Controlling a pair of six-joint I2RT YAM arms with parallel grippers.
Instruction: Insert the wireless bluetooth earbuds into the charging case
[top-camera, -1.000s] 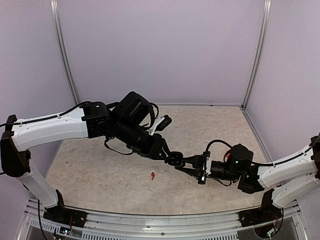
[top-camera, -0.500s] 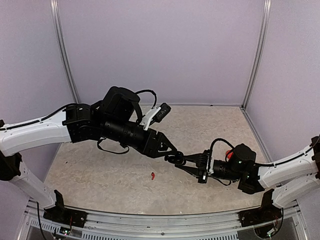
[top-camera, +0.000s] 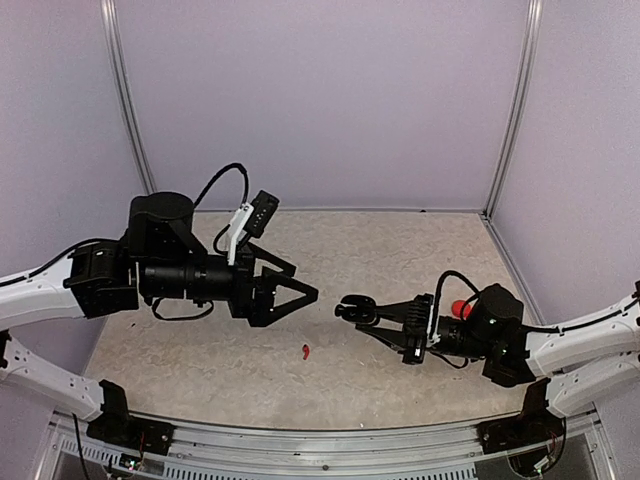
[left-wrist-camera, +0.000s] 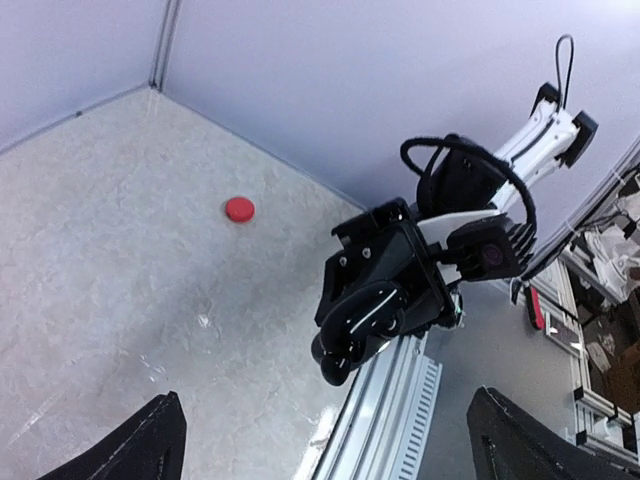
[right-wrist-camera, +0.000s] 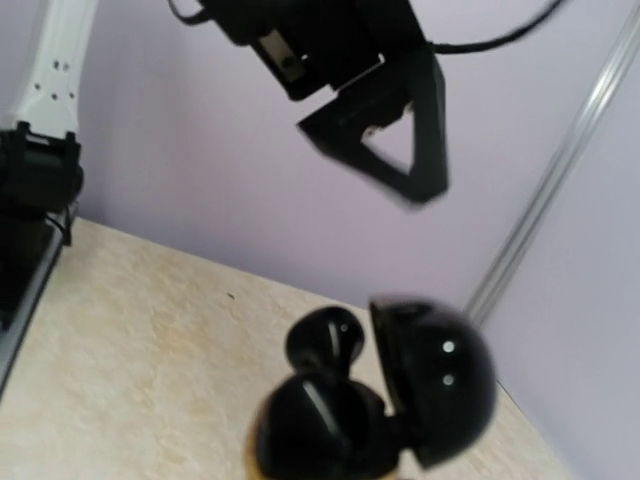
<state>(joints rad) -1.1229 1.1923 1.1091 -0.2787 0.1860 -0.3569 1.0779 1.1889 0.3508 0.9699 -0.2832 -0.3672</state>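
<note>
Right gripper (top-camera: 352, 306) clamped tight on glossy black pebble-shaped plastic charging case (right-wrist-camera: 400, 390), held above the speckled beige table (top-camera: 200, 340), mid-field. Lid hinged open, mouth facing the left gripper (top-camera: 303, 282), whose fingers stand wide apart, empty, clear of the case. Small black plastic earbud (right-wrist-camera: 325, 340) sits at the case mouth, rounded end out, long axis seemingly toward the left arm; looks proud of its well. Risk: case is tilted in the air, so an unseated bud could slip out, or the lid jam on it. Tiny red plastic earbud (top-camera: 305, 351) lies on the table between the grippers; long axis roughly near-to-far, heading too small to tell. Risk: skids from a pinch
</note>
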